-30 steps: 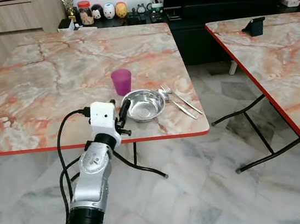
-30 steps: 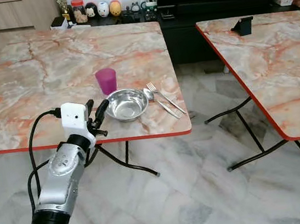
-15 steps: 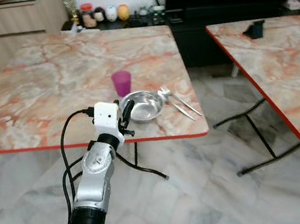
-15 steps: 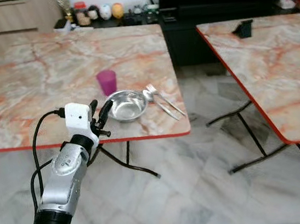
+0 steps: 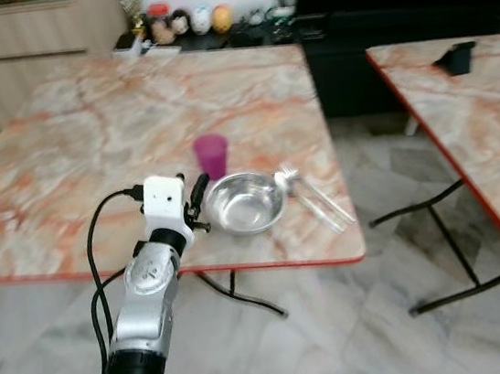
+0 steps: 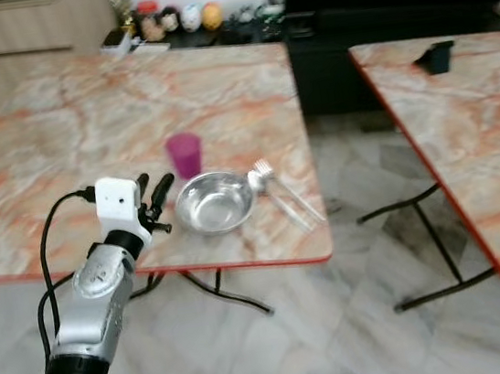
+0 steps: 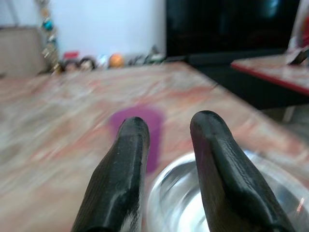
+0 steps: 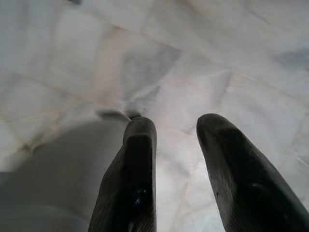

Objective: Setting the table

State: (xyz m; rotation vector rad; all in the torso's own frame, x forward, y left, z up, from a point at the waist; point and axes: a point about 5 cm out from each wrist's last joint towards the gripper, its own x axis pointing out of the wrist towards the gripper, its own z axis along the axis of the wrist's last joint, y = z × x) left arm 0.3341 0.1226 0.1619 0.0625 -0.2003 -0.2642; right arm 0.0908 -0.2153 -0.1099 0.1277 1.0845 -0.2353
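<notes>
Here, then, is how things stand before me.

Left gripper: my left gripper [image 5: 198, 197] is raised over the near edge of the marble table [image 5: 63, 165], its two black fingers [image 7: 125, 179] parted by a narrow gap and holding nothing.

Bowl: the steel bowl [image 5: 247, 203] lies just beside my fingertips, on their right; from the wrist camera its rim [image 7: 227, 193] sits right under them, though blur keeps me from telling whether they touch.

Cup: the purple cup [image 5: 212, 156] stands upright just beyond the bowl, ahead of my fingers and close to them.

Cutlery: a fork [image 5: 298, 190] and a spoon [image 5: 327, 200] lie side by side on the far side of the bowl from my gripper, near the table's right edge.

Right gripper: my right gripper [image 8: 176, 145] hangs idle over the pale tiled floor [image 8: 203, 53], fingers a little apart and empty.

Surroundings: a second marble table [image 5: 482, 129] stands well apart to the right; small figurines and jars [image 5: 196, 21] line the low shelf beyond the table.
</notes>
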